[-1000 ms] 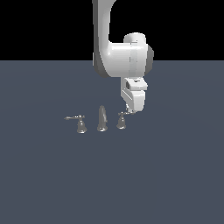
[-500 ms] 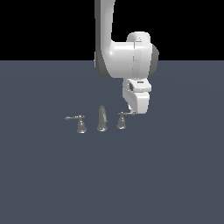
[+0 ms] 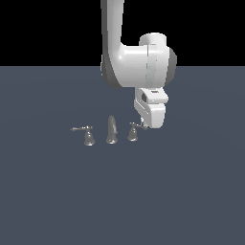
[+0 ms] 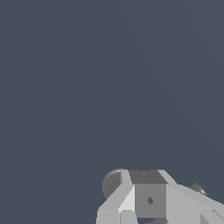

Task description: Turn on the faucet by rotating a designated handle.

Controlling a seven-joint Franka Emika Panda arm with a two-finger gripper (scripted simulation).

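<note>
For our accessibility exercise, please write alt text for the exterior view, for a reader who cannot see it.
A white robot arm lowers its pincer beside the stubby-levered handle at the exterior view's right of a tiny grey faucet set. The tall spout stands in the middle, a long-levered handle at the left, on a dark blue-grey floor.
</note>
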